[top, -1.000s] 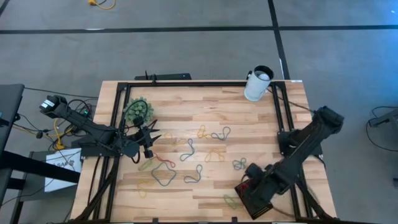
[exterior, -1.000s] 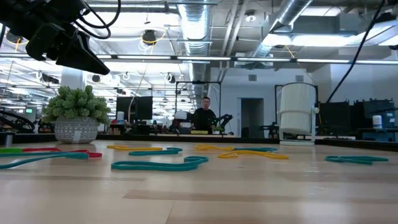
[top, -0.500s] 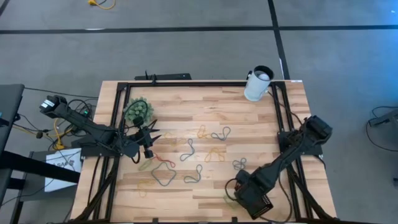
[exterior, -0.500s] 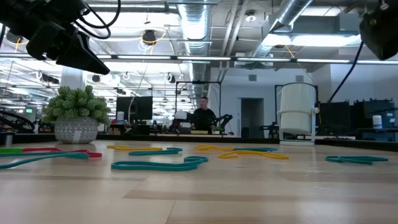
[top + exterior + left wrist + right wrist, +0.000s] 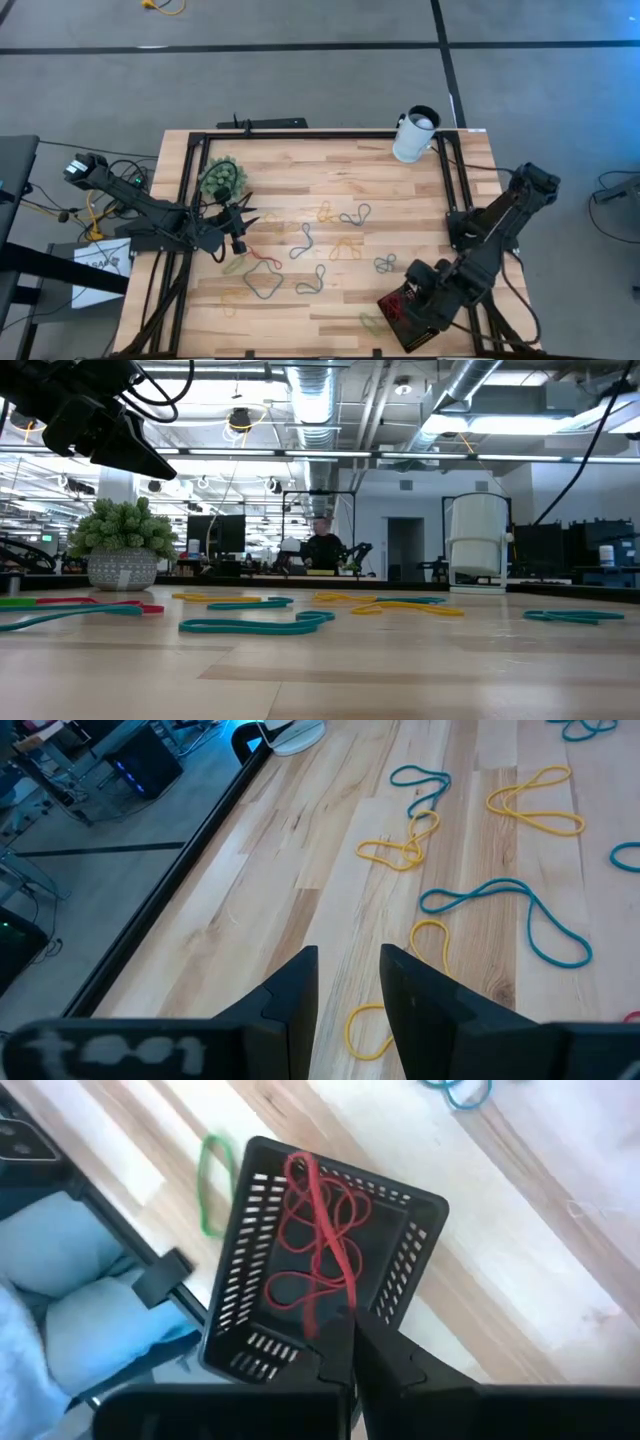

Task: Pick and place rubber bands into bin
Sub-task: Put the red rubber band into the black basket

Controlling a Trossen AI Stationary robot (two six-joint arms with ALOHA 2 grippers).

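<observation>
Right hand (image 5: 352, 1342) hovering over bin (image 5: 240, 1275), fingers together pinching red rubber band (image 5: 318, 1240) to drop it inside. Left hand (image 5: 350, 982) waiting beside plant (image 5: 221, 178), narrow gap.

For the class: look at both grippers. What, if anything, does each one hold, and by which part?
The right gripper, above the bin, pinches a red rubber band at its loop's end. The left gripper holds nothing.

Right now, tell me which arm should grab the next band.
Left. The left gripper hangs open above the loose bands at the table's left-middle; a yellow band lies just past its fingers. The right gripper is shut, over the bin at the near right corner, with red bands inside.
</observation>
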